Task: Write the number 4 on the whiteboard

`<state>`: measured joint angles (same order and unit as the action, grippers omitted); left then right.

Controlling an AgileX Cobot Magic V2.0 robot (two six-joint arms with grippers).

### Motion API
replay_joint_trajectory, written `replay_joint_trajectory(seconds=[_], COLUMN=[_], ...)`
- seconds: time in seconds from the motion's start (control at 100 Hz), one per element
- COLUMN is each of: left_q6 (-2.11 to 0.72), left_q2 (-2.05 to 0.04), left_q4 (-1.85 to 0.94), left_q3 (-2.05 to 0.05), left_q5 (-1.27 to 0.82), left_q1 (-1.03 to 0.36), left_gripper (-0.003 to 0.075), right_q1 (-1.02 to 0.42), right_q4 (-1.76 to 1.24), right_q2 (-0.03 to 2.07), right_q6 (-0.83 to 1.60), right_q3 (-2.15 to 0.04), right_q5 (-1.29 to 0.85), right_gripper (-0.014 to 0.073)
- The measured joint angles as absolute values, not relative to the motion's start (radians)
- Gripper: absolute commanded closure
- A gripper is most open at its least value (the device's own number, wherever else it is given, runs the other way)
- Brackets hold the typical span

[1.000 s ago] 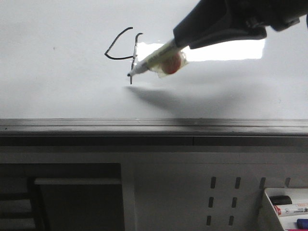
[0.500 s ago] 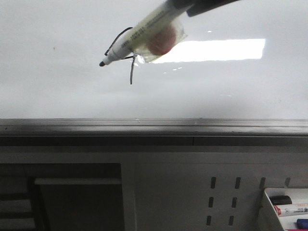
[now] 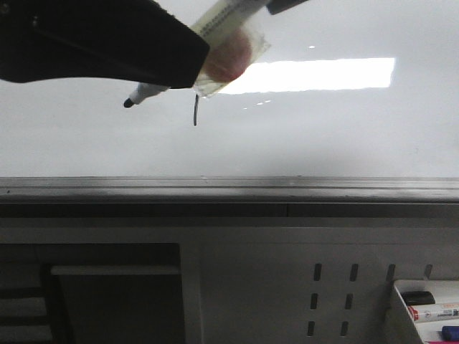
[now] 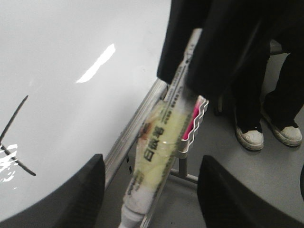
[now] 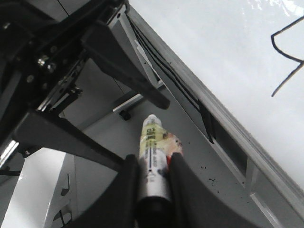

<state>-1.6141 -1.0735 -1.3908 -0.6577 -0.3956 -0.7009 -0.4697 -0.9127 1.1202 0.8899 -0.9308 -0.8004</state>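
Observation:
The whiteboard [image 3: 323, 129] fills the upper front view. Of the number 4, only the tail of its vertical stroke [image 3: 195, 115] shows there; the rest is behind my left gripper [image 3: 179, 61], which reaches in from the upper left. Parts of the 4 also show in the left wrist view [image 4: 14, 137] and the right wrist view [image 5: 285, 52]. My right gripper [image 5: 154, 178] is shut on a white and yellow marker [image 3: 229, 36], whose black tip [image 3: 129, 103] is off the board. My left gripper [image 4: 151, 190] is open, its jaws on either side of the marker [image 4: 152, 161] without touching it.
The board's grey bottom rail [image 3: 229, 188] runs across the front view. Below it is a grey perforated panel [image 3: 333, 294] and a white tray [image 3: 396, 315] with spare markers at the lower right. A person's legs and shoes [image 4: 249, 137] stand beyond the board.
The marker has lifted off the board and moved left, away from the finished stroke. My left gripper has come in from the left and now covers most of the 4.

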Motion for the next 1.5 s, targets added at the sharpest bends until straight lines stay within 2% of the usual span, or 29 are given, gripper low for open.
replay_joint_trajectory(seconds=[0.21,0.28,0.68,0.78,0.83,0.9,1.02,1.09,1.31,1.5], left_q6=[-1.616,-1.616,-1.638,-1.653,-1.653,-1.653,-1.642,-1.629,-1.571,-1.564], left_q2=[-1.104,-1.110,-1.110,-1.110,-1.110,-1.111,-1.111,-1.111,-1.060,-0.910], left_q4=[-1.392,-1.392,-1.375,-1.360,-1.358,-1.356,-1.376,-1.389,-1.422,-1.612], left_q3=[-0.667,-0.668,-0.670,-0.670,-0.670,-0.670,-0.670,-0.670,-0.633,-0.528], left_q5=[-0.383,-0.381,-0.405,-0.424,-0.428,-0.432,-0.420,-0.393,-0.245,0.033], left_q1=[-0.701,-0.701,-0.707,-0.707,-0.707,-0.707,-0.707,-0.707,-0.707,-0.707], left_gripper=[0.0335,0.0357,0.0738,0.0741,0.0741,0.0741,0.0741,0.0741,0.0741,0.0741], right_q1=[-0.470,-0.470,-0.470,-0.470,-0.470,-0.470,-0.470,-0.470,-0.425,-0.296], right_q4=[-0.913,-0.913,-0.912,-0.914,-0.914,-0.918,-0.919,-0.918,-0.918,-0.920], right_q2=[1.120,1.120,1.120,1.120,1.120,1.120,1.120,1.120,1.093,0.971], right_q6=[0.889,0.889,0.889,0.889,0.889,0.889,0.889,0.889,0.889,0.885], right_q3=[-0.931,-0.931,-0.932,-0.932,-0.932,-0.932,-0.935,-0.935,-0.935,-0.896], right_q5=[-0.808,-0.813,-0.811,-0.820,-0.822,-0.822,-0.820,-0.813,-0.756,-0.741], right_gripper=[0.0638,0.0638,0.0638,0.0628,0.0589,0.0484,0.0228,0.0151,0.0147,0.0147])
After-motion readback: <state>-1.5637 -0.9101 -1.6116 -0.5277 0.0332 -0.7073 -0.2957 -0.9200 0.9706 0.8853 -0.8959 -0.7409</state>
